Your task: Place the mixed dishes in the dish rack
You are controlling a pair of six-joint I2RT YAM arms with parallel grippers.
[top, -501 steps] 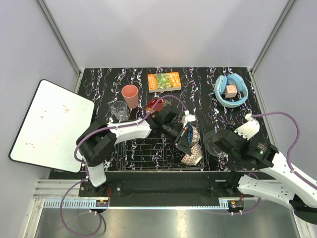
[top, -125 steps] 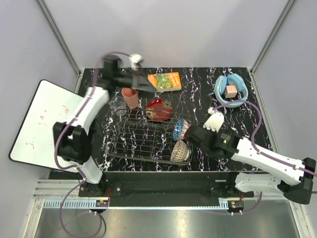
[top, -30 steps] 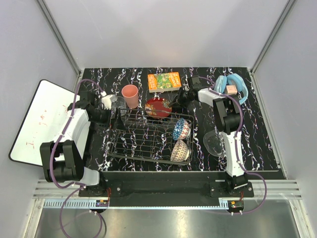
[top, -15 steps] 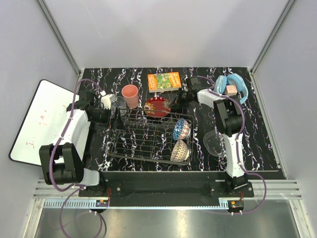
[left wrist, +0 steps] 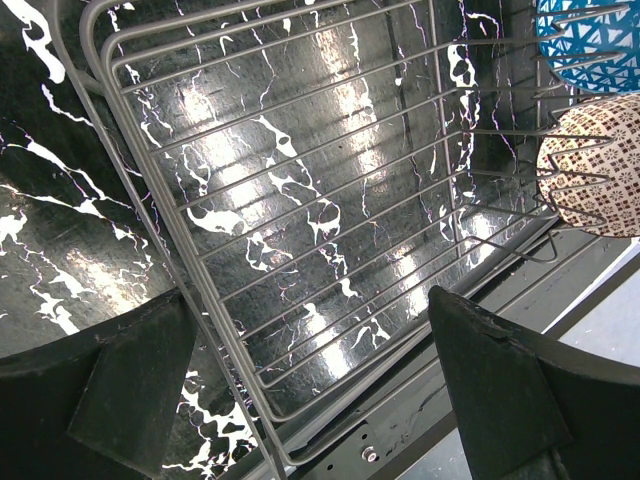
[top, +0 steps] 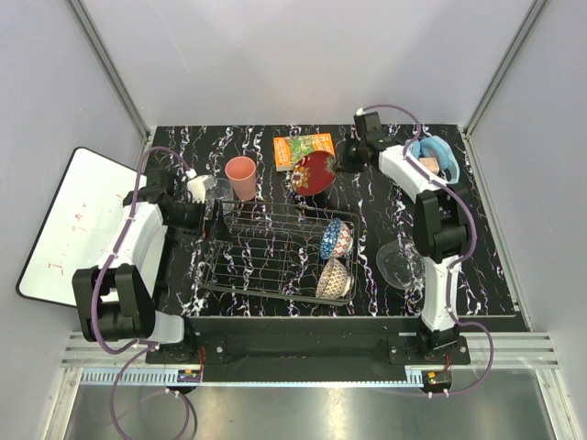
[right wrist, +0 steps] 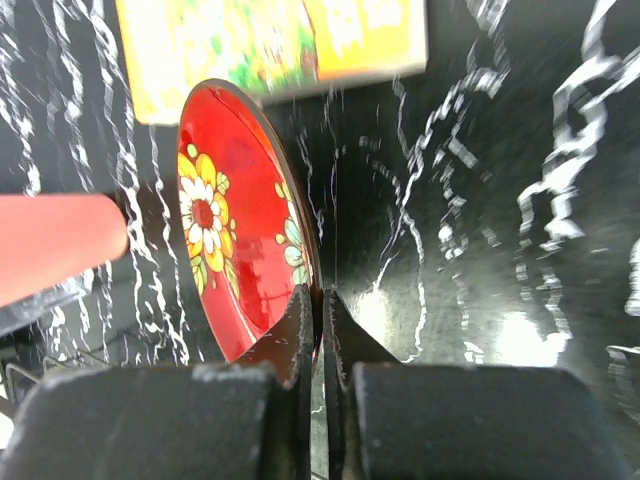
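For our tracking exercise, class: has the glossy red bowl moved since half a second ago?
Yes. The glossy red bowl, pinched by the right gripper, has shifted from the dish rack's far edge toward the orange-green box.

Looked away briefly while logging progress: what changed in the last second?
The right hand, shut on the rim of the red bowl, tipped it on edge and moved it away from the dish rack, toward the orange-green box. The left hand, blue bowl and beige bowl stayed put.
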